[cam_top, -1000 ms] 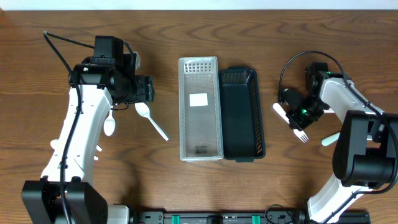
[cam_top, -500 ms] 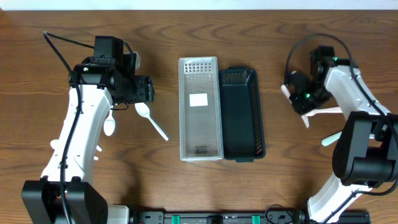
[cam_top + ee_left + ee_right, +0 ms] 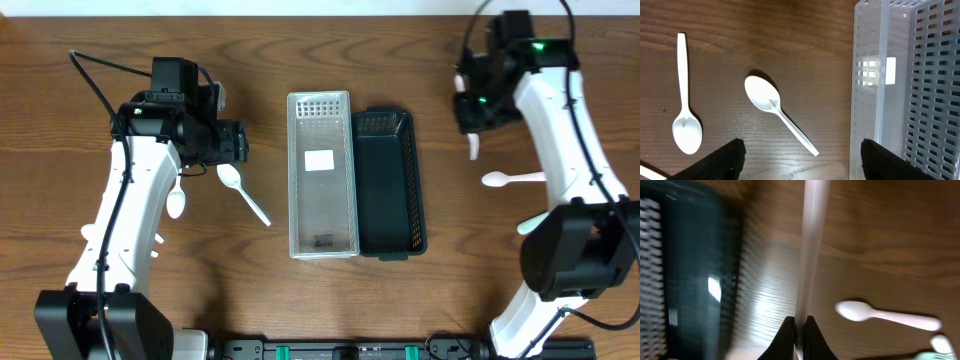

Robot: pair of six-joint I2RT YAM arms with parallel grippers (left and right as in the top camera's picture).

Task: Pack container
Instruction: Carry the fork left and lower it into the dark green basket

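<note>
A clear slotted container point(image 3: 322, 175) and a dark container point(image 3: 388, 180) lie side by side at mid-table. My right gripper point(image 3: 470, 102) is shut on a white plastic fork point(image 3: 473, 148) and holds it in the air right of the dark container's far end. In the right wrist view the gripper point(image 3: 799, 330) pinches the fork's handle point(image 3: 812, 245), with the dark container point(image 3: 690, 270) blurred at left. My left gripper point(image 3: 240, 143) is open and empty, above a white spoon point(image 3: 243, 192). In the left wrist view the gripper point(image 3: 800, 165) is near that spoon point(image 3: 775, 110) and the clear container point(image 3: 910, 90).
A second white spoon point(image 3: 177, 200) lies under the left arm, also in the left wrist view point(image 3: 685, 100). Another white spoon point(image 3: 513, 179) lies right of the dark container, also in the right wrist view point(image 3: 885, 316). A pale green utensil point(image 3: 530, 224) lies near the right arm's base.
My right gripper has lifted the fork off the table and carried it toward the far edge, uncovering the white spoon beneath. The left arm has not moved.
</note>
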